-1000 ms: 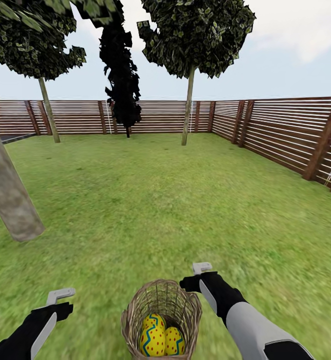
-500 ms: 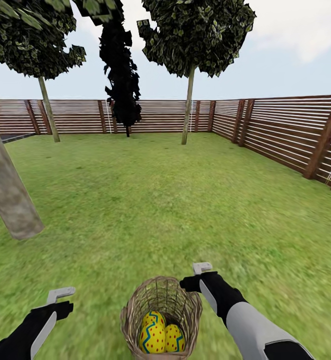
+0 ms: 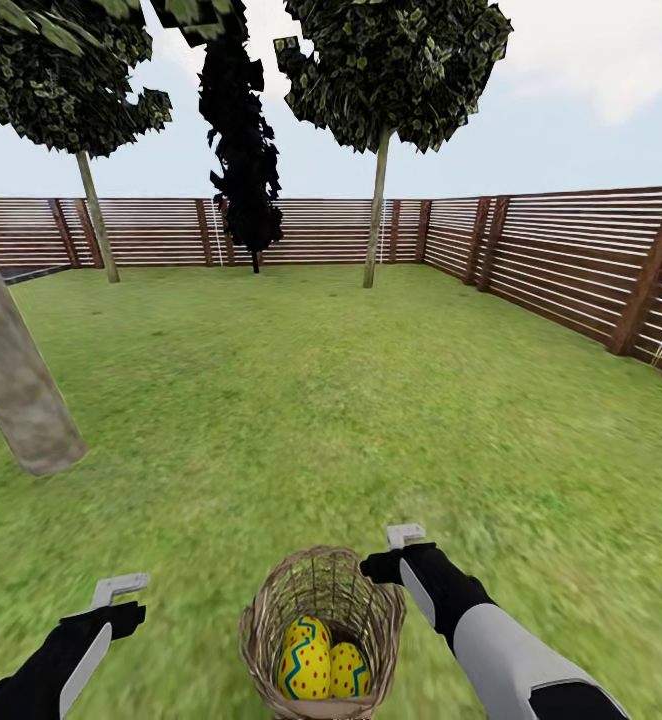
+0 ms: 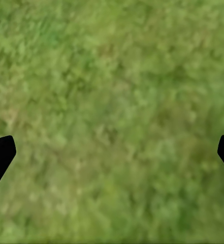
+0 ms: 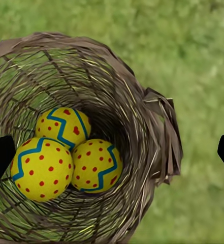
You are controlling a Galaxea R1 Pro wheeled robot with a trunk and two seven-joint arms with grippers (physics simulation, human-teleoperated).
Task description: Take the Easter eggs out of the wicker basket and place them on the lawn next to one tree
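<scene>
The wicker basket (image 3: 321,610) stands on the lawn (image 3: 301,420) just in front of me, between my two arms. Three Easter eggs lie together at its bottom: yellow with red dots and blue zigzags (image 5: 42,169), (image 5: 63,127), (image 5: 95,165); all of them show from the head (image 3: 305,668), (image 3: 349,670). My right gripper (image 3: 404,537) hovers over the basket's right rim, open and empty, its fingertips (image 5: 0,158) wide apart. My left gripper (image 3: 121,590) is open over bare grass (image 4: 112,101), left of the basket. A thick grey-brown tree trunk (image 3: 16,385) rises at the left.
A brown slat fence (image 3: 571,270) bounds the garden at the back and right. Two thin-trunked trees (image 3: 376,215), (image 3: 97,225) and a black cone-shaped tree (image 3: 239,150) stand near the far fence. Open grass stretches between me and them.
The whole picture has shifted slightly, so the camera moved: basket and trunk sit a little higher in view. Both grippers keep their place and stay open.
</scene>
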